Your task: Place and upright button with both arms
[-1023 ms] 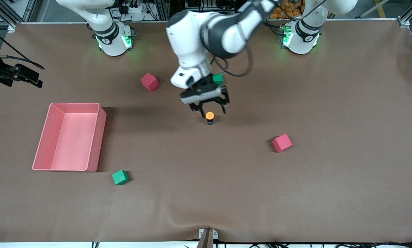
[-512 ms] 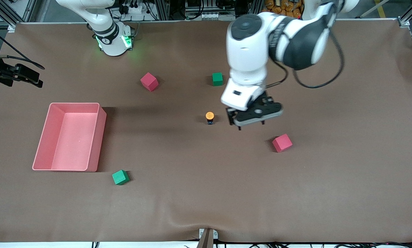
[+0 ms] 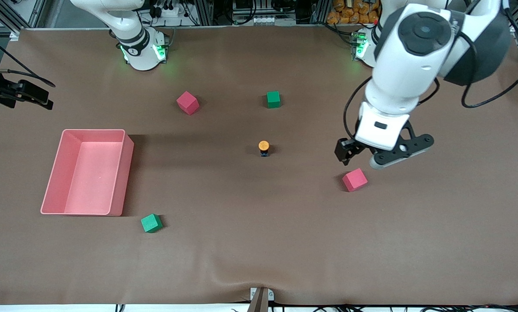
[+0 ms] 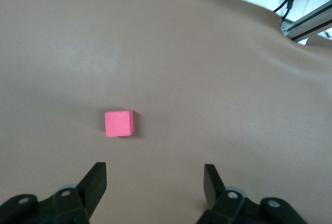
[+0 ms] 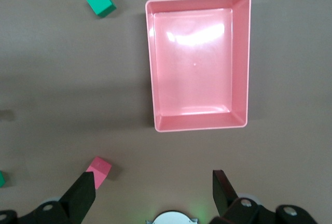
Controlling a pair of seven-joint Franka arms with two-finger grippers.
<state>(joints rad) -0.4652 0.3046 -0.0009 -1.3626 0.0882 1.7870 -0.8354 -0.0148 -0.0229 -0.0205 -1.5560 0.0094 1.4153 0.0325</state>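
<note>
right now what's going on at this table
Nothing is being held. The button stands upright on the table, orange cap up, with no gripper on it. The left gripper is open and empty, up over the table by a pink cube toward the left arm's end. The right arm waits high near the pink tray, its right gripper open and empty too.

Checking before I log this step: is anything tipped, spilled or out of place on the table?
Nothing stands out. The button stands upright, orange cap up, alone mid-table. The left gripper, open and empty, hangs above the pink cube.
</note>
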